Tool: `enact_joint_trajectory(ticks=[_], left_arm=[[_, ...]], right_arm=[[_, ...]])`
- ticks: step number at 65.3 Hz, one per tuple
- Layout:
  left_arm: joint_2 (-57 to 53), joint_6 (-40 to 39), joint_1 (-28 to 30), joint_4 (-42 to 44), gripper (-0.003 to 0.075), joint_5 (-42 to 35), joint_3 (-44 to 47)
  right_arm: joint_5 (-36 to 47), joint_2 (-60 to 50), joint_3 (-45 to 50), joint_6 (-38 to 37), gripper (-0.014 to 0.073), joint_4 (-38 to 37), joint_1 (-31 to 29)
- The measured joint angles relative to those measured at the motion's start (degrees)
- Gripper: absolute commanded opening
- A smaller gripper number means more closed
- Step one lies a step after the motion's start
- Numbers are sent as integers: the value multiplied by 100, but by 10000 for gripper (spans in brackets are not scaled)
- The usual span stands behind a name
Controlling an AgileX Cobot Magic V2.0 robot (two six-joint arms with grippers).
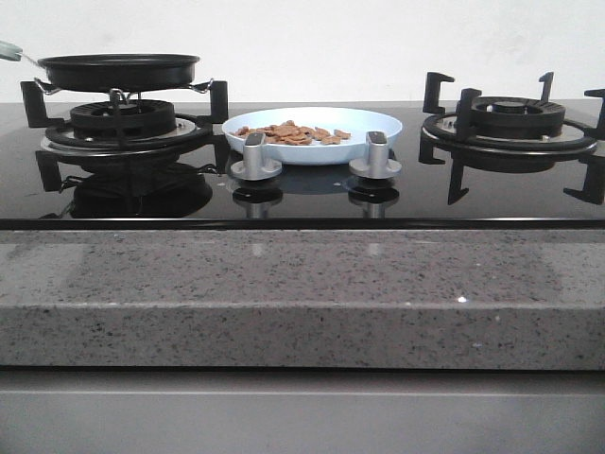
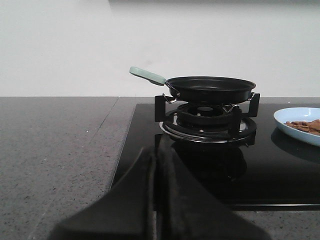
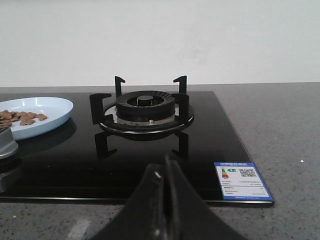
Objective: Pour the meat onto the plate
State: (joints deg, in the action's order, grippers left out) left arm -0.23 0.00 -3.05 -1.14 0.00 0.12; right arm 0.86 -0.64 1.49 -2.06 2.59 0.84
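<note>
The pale-blue plate rests on the black glass hob between the two burners, behind the knobs. A loose heap of tan-brown meat lies in it. The left wrist view shows the plate's edge with meat far to one side; the right wrist view shows the plate and meat at the opposite side. My left gripper is shut and empty, low over the counter in front of the left burner. My right gripper is shut and empty, in front of the right burner. Neither gripper appears in the front view.
A black frying pan with a pale-green handle sits on the left burner. The right burner is bare. Two silver knobs stand before the plate. A speckled grey counter runs along the front.
</note>
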Motion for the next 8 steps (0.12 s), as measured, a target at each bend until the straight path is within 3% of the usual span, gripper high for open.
enact_joint_trajectory(ticks=[8], left_arm=[[0,0,0,0,-20,0,0]], right_arm=[[0,0,0,0,-115,0,0]])
